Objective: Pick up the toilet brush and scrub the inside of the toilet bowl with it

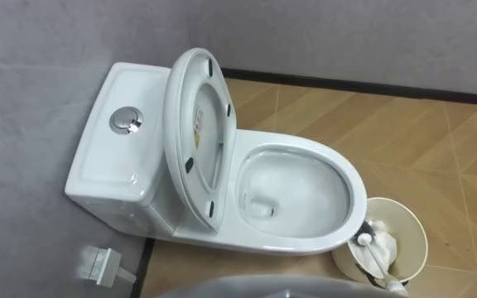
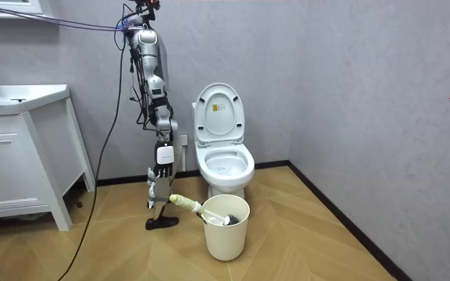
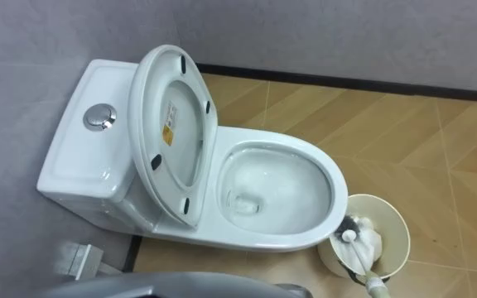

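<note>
As we stand beside the open toilet (image 1: 292, 194), our right hand (image 2: 157, 191) hangs by the brush (image 2: 184, 202) propped in the bin (image 2: 226, 238), and we cannot tell its grip.

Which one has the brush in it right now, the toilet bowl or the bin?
The round bin on the floor beside the toilet bowl: the brush sits inside it, handle leaning out over the rim. The bowl has none.

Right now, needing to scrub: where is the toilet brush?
Left eye view, lower right: the toilet brush leans in the white bin beside the toilet bowl.
</note>
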Controlling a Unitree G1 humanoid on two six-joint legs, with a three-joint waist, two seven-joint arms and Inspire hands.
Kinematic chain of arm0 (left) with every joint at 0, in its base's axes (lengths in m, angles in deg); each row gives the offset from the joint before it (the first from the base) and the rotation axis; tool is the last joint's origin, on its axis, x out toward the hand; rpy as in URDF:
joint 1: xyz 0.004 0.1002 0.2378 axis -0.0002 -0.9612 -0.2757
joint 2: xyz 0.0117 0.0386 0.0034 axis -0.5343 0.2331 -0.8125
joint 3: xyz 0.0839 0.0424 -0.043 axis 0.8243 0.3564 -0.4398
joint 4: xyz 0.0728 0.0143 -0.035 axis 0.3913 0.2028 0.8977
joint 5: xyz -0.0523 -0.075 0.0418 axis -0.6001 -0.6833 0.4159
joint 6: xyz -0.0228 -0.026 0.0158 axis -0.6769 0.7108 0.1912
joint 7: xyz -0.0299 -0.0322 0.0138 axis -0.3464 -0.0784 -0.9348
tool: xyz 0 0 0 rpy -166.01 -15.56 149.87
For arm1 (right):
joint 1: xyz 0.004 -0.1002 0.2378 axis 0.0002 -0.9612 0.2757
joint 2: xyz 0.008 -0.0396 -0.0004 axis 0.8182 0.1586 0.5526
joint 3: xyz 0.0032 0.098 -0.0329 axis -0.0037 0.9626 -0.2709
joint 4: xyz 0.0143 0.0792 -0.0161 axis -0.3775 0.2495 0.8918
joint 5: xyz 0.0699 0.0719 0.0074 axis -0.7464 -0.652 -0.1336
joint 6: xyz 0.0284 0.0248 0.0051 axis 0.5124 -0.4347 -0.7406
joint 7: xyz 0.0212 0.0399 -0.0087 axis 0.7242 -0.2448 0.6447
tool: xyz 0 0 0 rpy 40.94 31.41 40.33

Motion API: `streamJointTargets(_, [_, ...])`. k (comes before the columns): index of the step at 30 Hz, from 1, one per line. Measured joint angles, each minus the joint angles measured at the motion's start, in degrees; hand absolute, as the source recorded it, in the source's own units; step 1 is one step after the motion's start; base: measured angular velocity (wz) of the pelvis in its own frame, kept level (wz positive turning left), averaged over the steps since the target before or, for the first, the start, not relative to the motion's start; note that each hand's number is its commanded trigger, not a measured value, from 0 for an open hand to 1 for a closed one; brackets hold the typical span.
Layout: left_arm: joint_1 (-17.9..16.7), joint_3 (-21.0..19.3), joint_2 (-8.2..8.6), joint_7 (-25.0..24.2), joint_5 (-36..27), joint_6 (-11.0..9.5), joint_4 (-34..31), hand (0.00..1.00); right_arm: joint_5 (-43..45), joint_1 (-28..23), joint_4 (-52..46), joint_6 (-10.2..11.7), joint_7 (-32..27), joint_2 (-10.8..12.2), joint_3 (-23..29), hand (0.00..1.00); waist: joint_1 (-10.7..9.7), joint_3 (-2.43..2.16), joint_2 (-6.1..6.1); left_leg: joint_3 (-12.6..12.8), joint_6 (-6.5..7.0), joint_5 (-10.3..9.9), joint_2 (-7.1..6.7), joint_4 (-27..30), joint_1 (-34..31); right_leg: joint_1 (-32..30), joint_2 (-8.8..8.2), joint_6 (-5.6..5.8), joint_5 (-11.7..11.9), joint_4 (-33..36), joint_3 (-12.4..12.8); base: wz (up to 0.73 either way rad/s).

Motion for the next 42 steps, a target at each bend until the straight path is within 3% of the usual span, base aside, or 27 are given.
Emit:
streamJointTargets(10, [0.32, 0.95, -0.07, -0.02, 0.16, -0.39, -0.05, 0.0, 1.56, 0.19, 0.03, 0.54, -0.57, -0.11, 0.48, 0.0, -0.03, 0.0, -0.18, 0.0, 0.0, 0.0, -0.02, 0.02, -0.05, -0.07, -0.03, 0.0, 0.0, -0.01, -0.04, 0.0])
streamJointTargets(19, [0.52, 1.05, -0.08, -0.04, 0.15, 0.78, -0.15, 0.0, -4.57, -1.07, 0.23, 0.38, -2.6, -0.14, 2.63, 0.0, -0.2, -0.05, -0.26, 0.05, 0.0, 0.0, -0.05, 0.01, -0.04, 0.04, -0.02, 0.0, 0.0, 0.0, -0.09, 0.0])
streamJointTargets(24, [0.33, -0.09, -0.09, -0.03, 0.45, 0.92, -0.21, 0.0, -9.05, -2.18, 0.57, -0.16, -4.51, -0.18, 6.08, 0.0, -0.62, -0.12, -0.38, 0.04, 0.0, 0.0, -0.05, 0.01, -0.04, 0.06, -0.01, 0.0, 0.0, -0.1, -0.09, 0.0])
streamJointTargets(31, [-1.42, -4.03, -0.47, 0.12, 0.27, 1.24, -3.16, 0.0, -22.49, -3.57, 0.57, -0.11, -10.12, -0.35, 16.52, 0.0, -2.83, -0.17, -0.9, 0.15, 0.0, 0.0, -0.05, -0.02, -0.07, -0.02, 0.03, 0.0, 0.0, -0.01, 0.36, -0.01])
streamJointTargets(37, [-2.06, -9.3, -1.58, 0.35, 0.39, 0.99, -5.0, 0.0, -30.44, -2.86, -0.31, 0.18, -13.95, -3.0, 24.56, 0.0, -3.28, -0.28, -1.75, 0.62, 0.0, 0.0, 0.11, 0.0, -0.8, -1.39, 0.25, 0.0, 0.0, 0.35, 1.34, -0.07])
streamJointTargets(42, [-2.96, -10.23, -3.62, 0.39, 0.37, 0.2, -6.52, 0.0, -35.65, 0.2, -5.0, 1.1, -17.93, -6.35, 25.56, 0.0, -3.14, -0.36, -2.77, 0.7, 0.01, 0.01, 0.16, 0.05, -1.68, -2.79, 0.28, 0.0, 0.02, 1.17, 1.26, -0.03])
